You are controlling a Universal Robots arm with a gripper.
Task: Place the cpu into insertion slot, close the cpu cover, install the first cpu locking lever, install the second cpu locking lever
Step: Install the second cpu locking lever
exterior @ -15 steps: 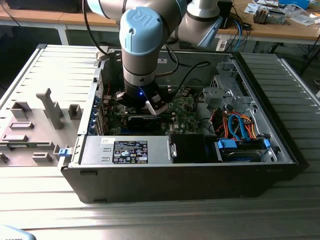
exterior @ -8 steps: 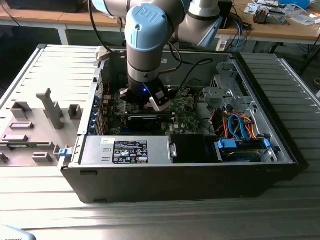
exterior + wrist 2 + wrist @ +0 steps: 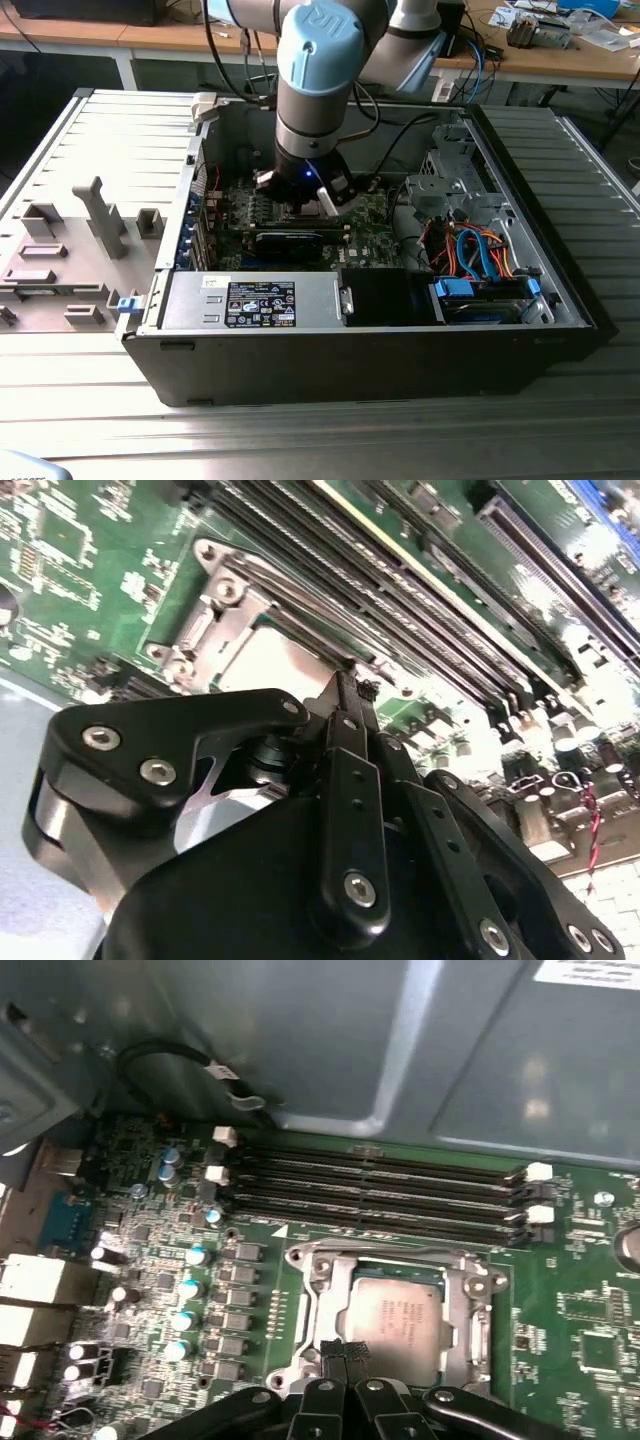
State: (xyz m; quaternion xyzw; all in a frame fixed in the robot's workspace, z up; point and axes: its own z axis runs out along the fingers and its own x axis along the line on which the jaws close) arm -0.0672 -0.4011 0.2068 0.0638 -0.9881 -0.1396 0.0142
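In the first wrist view the cpu [image 3: 400, 1315] lies in the insertion slot [image 3: 318, 1268] on the green motherboard, its dull silver top showing. The silvery cpu cover [image 3: 472, 1305] lies flat as a frame around the chip. My gripper [image 3: 345, 1352] hangs just above the socket's near edge, black fingertips pressed together with nothing visible between them. In the second wrist view the gripper [image 3: 352, 688] points at the same socket, where the cpu [image 3: 285, 665] and the cover [image 3: 215, 615] show bright. In the exterior view the gripper [image 3: 322, 200] reaches down into the open computer case.
Several empty memory slots [image 3: 380, 1195] run beside the socket, and capacitors [image 3: 195, 1255] line its other side. The case wall [image 3: 300, 1040] rises behind them. A long black expansion card [image 3: 290, 243], the power supply [image 3: 260, 300] and coloured cables [image 3: 480, 255] crowd the case.
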